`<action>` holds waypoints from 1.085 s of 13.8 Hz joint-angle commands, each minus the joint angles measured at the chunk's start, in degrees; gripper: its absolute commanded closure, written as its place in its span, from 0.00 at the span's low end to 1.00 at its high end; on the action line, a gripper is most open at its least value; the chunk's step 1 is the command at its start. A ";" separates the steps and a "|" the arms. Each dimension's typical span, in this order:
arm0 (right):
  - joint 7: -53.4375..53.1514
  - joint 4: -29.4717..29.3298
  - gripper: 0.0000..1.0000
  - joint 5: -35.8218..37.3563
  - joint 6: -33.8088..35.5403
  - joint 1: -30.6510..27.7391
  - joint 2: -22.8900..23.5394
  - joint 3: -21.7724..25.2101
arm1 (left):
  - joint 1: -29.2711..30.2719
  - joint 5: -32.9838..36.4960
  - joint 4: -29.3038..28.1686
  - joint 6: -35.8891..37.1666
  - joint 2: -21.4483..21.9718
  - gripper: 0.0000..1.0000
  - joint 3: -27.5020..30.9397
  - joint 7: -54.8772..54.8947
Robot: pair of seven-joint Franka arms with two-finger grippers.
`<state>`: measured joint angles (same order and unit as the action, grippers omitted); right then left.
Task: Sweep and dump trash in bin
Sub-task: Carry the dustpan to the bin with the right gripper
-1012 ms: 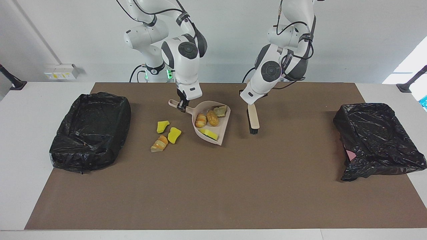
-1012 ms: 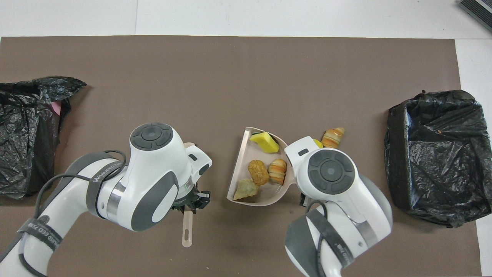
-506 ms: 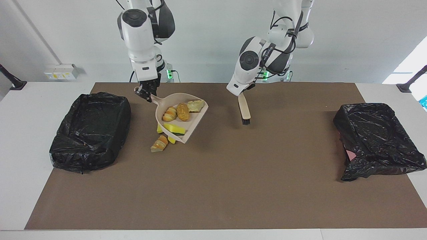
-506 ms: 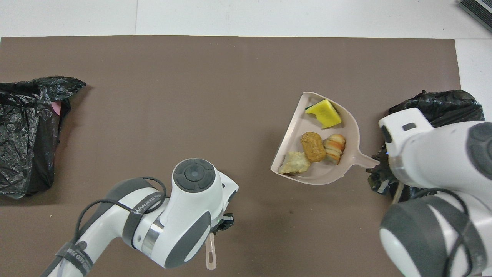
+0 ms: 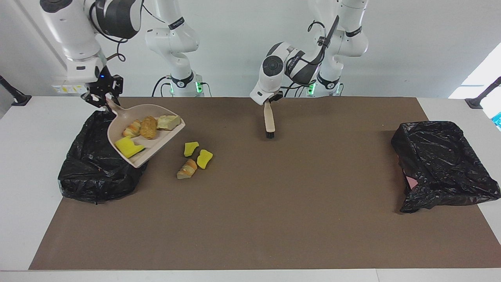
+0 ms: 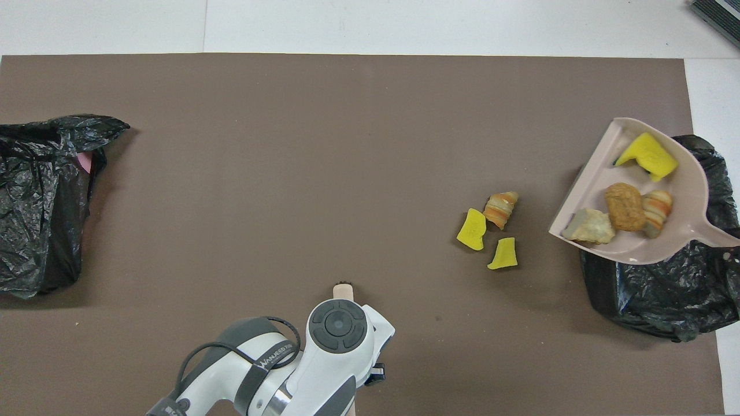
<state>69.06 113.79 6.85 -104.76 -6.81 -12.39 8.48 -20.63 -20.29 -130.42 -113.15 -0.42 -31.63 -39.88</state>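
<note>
My right gripper (image 5: 105, 98) is shut on the handle of the beige dustpan (image 5: 156, 143), held tilted in the air over the black-lined bin (image 5: 94, 172) at the right arm's end. Several pieces of trash lie in the pan, among them a yellow sponge chunk (image 5: 128, 146) and a brown bread piece (image 5: 148, 127). Three more pieces of trash (image 5: 195, 158) lie on the mat beside the bin. My left gripper (image 5: 268, 100) is shut on the brush (image 5: 269, 121), whose bristles point down at the mat. The overhead view shows the dustpan (image 6: 688, 231), the bin (image 6: 665, 289) and the loose trash (image 6: 488, 231).
A second black-lined bin (image 5: 442, 164) sits at the left arm's end of the brown mat (image 5: 274, 215), also seen from overhead as the second bin (image 6: 40, 202). The left arm (image 6: 335, 346) covers its gripper from above.
The right arm lifted the loaded dustpan off the mat and carried it over the bin, uncovering three loose pieces. The left arm drew the brush back toward the robots.
</note>
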 commanded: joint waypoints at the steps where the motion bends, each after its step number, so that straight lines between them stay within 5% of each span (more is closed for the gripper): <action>1: 12.09 -0.76 1.00 2.72 -6.39 -8.36 4.02 -0.49 | -0.37 -3.26 -4.30 -6.97 0.95 1.00 -0.88 -0.11; 2: 16.06 -0.76 1.00 4.91 -9.30 -10.14 5.00 -0.49 | -0.37 -3.53 -4.31 -7.52 0.16 0.89 -0.88 -0.02; 3: 17.32 -0.59 1.00 9.37 -10.37 -10.42 5.53 -0.49 | -0.37 -3.53 -4.05 -7.18 0.15 0.01 -0.88 0.06; 8: 17.60 1.08 1.00 33.28 -12.58 -5.06 5.36 -1.72 | 2.88 -2.84 2.17 1.76 1.65 0.00 2.52 0.59; 15: 19.35 6.71 1.00 43.69 -16.10 -2.07 2.99 -1.80 | 2.88 7.44 16.77 11.72 1.03 0.00 18.35 12.96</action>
<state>86.28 118.32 48.58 -119.55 -8.68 -7.04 6.61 -17.55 -15.65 -116.93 -104.10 0.68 -15.38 -30.00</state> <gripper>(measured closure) 0.683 0.000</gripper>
